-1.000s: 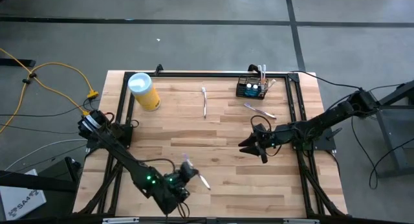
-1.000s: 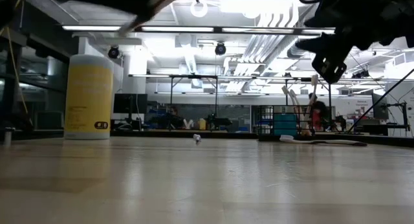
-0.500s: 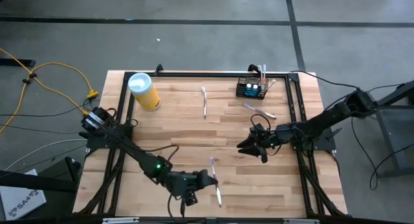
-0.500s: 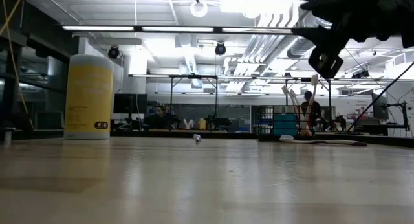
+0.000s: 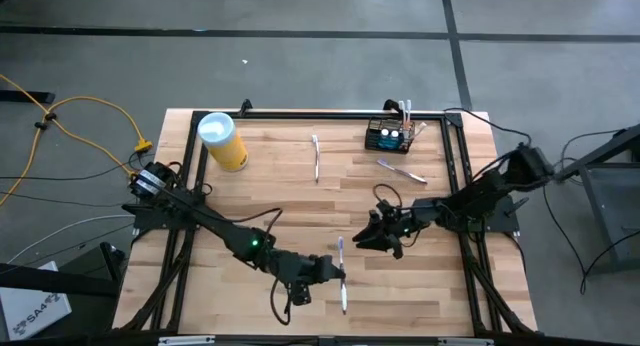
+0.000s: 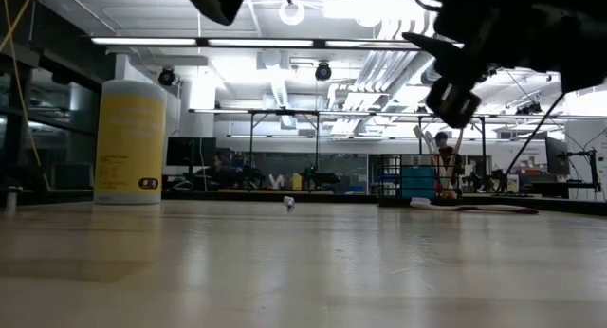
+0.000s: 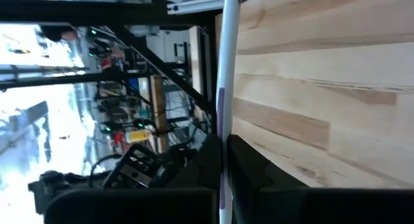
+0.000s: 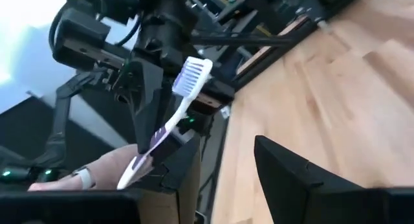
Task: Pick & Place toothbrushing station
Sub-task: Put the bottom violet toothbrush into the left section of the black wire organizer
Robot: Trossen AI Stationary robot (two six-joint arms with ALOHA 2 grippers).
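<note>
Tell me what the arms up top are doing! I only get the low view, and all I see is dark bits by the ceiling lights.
Observer: The left tool is shut on a white-and-purple toothbrush, near the front edge of the table.
Operator: Where's the other arm?
Observer: The right tool is open, close by, with the brush's bristle end pointing toward it.
Operator: Any brushes lying around?
Observer: Two lie flat: a loose toothbrush mid-table at the back, and a second loose toothbrush just in front of the black mesh basket.
</note>
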